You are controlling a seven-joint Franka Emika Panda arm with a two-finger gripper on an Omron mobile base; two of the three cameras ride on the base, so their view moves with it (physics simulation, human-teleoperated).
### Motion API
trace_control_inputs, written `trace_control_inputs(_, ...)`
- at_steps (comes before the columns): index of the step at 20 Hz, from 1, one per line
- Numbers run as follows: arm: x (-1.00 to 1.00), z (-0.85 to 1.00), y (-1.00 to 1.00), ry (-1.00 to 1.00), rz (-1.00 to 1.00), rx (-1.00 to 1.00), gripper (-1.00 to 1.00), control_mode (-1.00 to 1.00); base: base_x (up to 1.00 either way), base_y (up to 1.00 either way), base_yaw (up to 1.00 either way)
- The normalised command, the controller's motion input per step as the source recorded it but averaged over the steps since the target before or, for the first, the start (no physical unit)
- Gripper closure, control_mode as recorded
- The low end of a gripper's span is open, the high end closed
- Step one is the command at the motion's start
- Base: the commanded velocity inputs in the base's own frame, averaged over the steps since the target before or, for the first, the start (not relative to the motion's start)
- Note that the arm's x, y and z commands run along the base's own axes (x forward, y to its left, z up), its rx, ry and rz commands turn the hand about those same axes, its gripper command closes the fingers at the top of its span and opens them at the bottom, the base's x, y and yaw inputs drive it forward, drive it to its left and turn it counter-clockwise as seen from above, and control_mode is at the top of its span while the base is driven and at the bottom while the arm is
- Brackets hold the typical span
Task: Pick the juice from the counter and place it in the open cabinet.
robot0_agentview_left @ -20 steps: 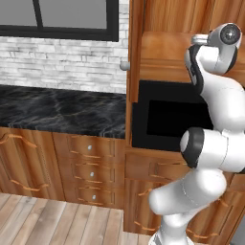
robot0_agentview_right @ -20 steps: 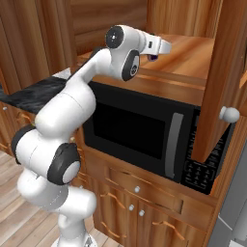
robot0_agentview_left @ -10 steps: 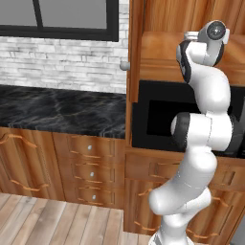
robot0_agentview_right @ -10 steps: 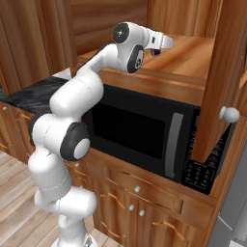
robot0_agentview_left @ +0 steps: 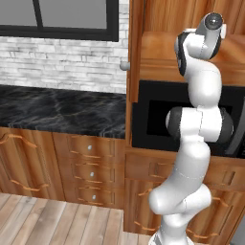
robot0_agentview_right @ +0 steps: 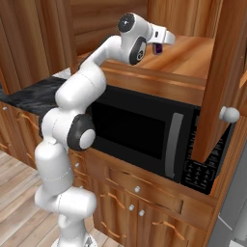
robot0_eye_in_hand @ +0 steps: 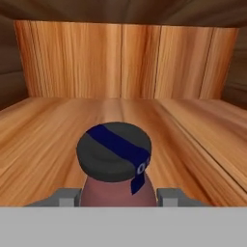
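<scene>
Juice (robot0_eye_in_hand: 116,169) was seen cap-first in the hand view: dark round cap with a blue band facing the camera, reddish-brown body below it. Its long axis stood roughly upright, across the line of the hand, cap end pointing up. In the right base view the juice (robot0_agentview_right: 157,48) showed as a small dark purple patch at the front of the hand, held roughly upright.

The jaws (robot0_eye_in_hand: 116,197) were closed on the juice: one grey finger tip (robot0_eye_in_hand: 67,197) sat against the left flank of the bottle, the other against the right, bottle centred between them.

The juice was held above the bare wood shelf (robot0_agentview_right: 185,55) of the open cabinet (robot0_agentview_right: 193,29); contact with the shelf could not be told. Cabinet door (robot0_agentview_right: 219,82) stood open, round silver knob (robot0_agentview_right: 229,114) toward the camera.

Microwave (robot0_agentview_right: 149,132) sat directly beneath the shelf. Black marble counter (robot0_agentview_left: 57,110) lay to the left, well apart from the juice.
</scene>
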Motion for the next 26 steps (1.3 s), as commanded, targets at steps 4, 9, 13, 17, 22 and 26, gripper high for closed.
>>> trace_control_inputs(4,0.06,-0.67,-0.24,0.0,0.0,0.04,1.0,-1.0,0.0,0.0,0.0)
trace_control_inputs(9,0.08,-0.63,-0.16,0.0,0.0,0.01,1.0,-1.0,0.0,0.0,0.0)
trace_control_inputs(13,0.04,-0.04,0.0,0.0,0.0,0.0,-1.0,-1.0,0.0,0.0,0.0)
trace_control_inputs(17,0.0,0.0,0.0,0.0,0.0,0.0,-1.0,-1.0,0.0,0.0,0.0)
trace_control_inputs(22,-0.27,-0.05,0.0,-0.03,0.0,-0.01,-1.0,-1.0,0.0,0.0,0.0)
trace_control_inputs(26,-0.83,-0.22,0.0,-0.12,0.0,-0.01,-1.0,-1.0,0.0,0.0,0.0)
